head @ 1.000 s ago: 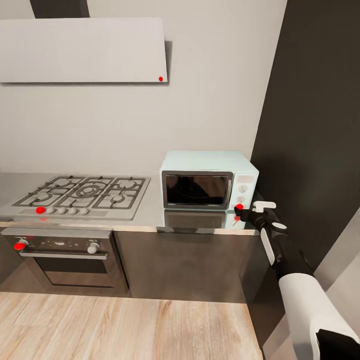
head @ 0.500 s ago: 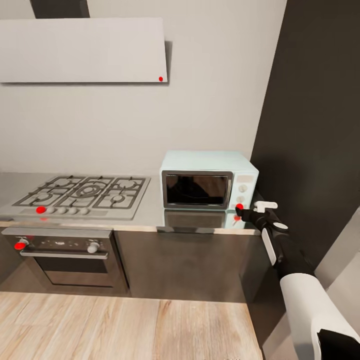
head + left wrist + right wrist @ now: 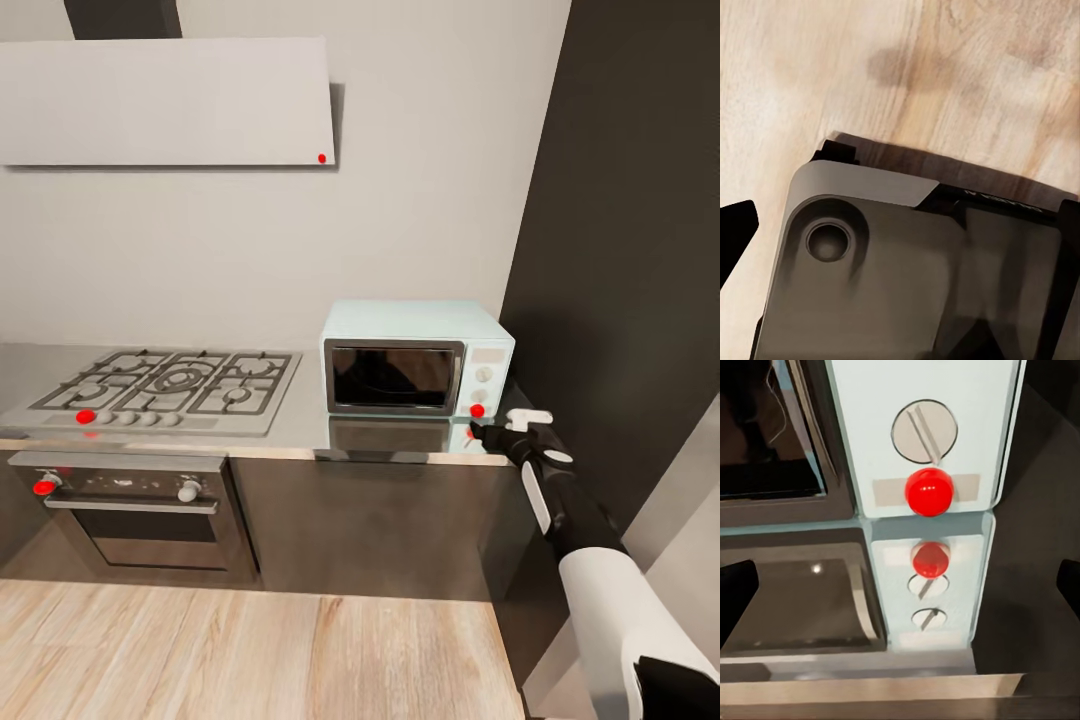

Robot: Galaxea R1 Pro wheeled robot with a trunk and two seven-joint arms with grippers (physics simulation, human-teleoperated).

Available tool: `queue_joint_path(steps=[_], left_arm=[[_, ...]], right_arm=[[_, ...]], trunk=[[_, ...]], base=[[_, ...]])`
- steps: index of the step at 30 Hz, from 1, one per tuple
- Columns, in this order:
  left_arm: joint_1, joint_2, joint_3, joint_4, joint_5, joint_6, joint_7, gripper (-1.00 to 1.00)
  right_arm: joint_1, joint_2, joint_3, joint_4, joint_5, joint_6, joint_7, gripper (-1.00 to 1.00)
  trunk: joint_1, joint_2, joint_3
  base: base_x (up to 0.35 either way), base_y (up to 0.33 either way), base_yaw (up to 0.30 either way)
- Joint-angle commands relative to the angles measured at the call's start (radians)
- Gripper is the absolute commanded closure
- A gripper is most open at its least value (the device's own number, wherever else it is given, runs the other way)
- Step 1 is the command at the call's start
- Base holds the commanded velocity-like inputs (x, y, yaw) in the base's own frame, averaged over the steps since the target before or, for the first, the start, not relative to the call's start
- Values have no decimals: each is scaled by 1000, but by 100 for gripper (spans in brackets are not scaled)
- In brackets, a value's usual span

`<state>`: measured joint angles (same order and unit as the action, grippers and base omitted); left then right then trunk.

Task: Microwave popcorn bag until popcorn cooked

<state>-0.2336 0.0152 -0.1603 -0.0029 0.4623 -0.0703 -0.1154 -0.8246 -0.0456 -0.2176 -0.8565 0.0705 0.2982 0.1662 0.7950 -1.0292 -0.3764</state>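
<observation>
One arm is at work: the right gripper [image 3: 478, 432], dark-fingered on a black-and-white arm, is held out just in front of the small pale blue microwave [image 3: 417, 357] with its dark glass door shut, at the lower corner of the white control panel. In the right wrist view the round red button [image 3: 930, 491] sits directly ahead, below a grey knob [image 3: 924, 431], and the two dark fingertips [image 3: 736, 589] stand far apart at either edge of the picture, so the jaws are spread wide and grasp nothing. From the head camera the fingertips sit just below and close to the red dot [image 3: 477, 410]; whether they touch it I cannot tell. The microwave stands on the long grey reflective countertop [image 3: 300, 425], which mirrors its panel, beside a steel gas hob [image 3: 165, 388]. The left wrist camera looks down on pale wooden floor [image 3: 967, 67] and a dark part of the robot's body [image 3: 907, 277]; a black finger [image 3: 735, 232] pokes in at the edge, and its state I cannot tell.
</observation>
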Motion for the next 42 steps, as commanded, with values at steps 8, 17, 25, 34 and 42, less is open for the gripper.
queue_joint_path(steps=[8,17,25,34,42], left_arm=[[-1,0,-8,1,10,-3,-4,-100],[-1,0,-8,1,10,-3,-5,-100],[-1,0,-8,1,10,-3,-4,-100],[-1,0,-8,1,10,-3,-4,-100],[-1,0,-8,1,10,-3,-4,-100]], right_arm=[[-1,10,-2,2,8,7,7,-100],[-1,5,-3,5,6,4,6,-100],[-1,-2,-6,24,7,1,7,-100],[-1,-3,-6,67,13,-7,7,-100],[-1,-3,-5,68,17,-7,7,-100]], trunk=[[0,-1,-1],[0,-1,-1],[0,-1,-1],[0,-1,-1],[0,-1,-1]], base=[[0,0,0],[109,0,0],[95,0,0],[2,-11,0],[0,-81,0]])
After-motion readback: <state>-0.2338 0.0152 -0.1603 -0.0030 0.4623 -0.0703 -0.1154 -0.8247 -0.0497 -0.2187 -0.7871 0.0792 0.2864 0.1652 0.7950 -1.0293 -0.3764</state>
